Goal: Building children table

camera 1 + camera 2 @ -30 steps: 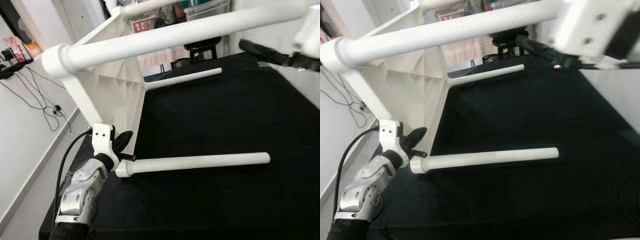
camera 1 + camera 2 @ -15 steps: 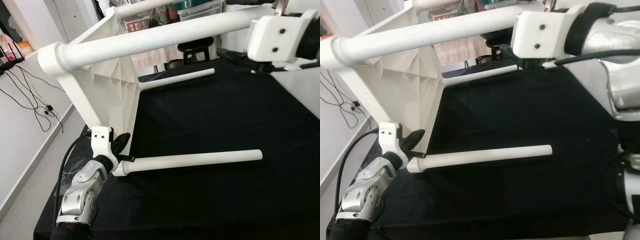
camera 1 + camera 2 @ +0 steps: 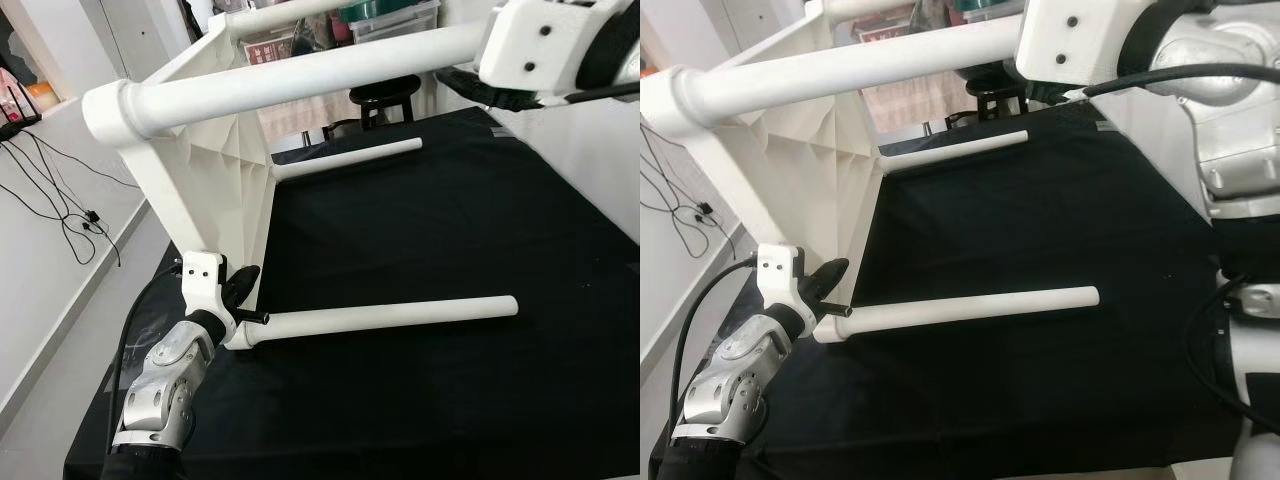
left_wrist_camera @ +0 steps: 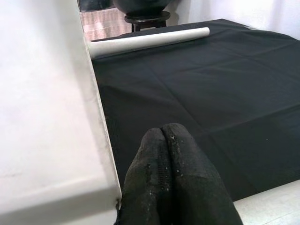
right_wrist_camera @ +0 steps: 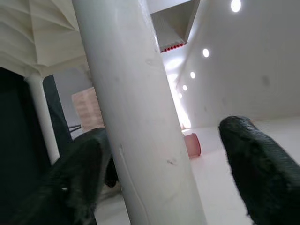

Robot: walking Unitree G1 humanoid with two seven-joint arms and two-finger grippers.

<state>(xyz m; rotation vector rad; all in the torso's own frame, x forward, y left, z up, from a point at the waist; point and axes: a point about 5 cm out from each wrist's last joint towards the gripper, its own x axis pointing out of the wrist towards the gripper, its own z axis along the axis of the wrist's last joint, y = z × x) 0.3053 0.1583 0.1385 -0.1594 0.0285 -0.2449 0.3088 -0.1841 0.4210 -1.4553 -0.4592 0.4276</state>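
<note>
Right gripper point(image 5: 159, 164) spread wide around upper table leg point(image 3: 300, 75), seemingly not clamped. Left gripper point(image 4: 171, 140) pressed shut, empty, beside tabletop point(image 3: 215, 170) corner.

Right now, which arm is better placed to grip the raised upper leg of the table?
The right. Its gripper is open, fingers either side of the upper leg. The left gripper is shut, at the table top's bottom corner, above the cloth.

We saw even, bright indoor light; ceiling spotlights point(image 5: 236, 5) glared beyond the right gripper point(image 5: 164, 164), whose close fingers blurred. The white leg point(image 5: 136, 117) between them looked greyish and shaded.
</note>
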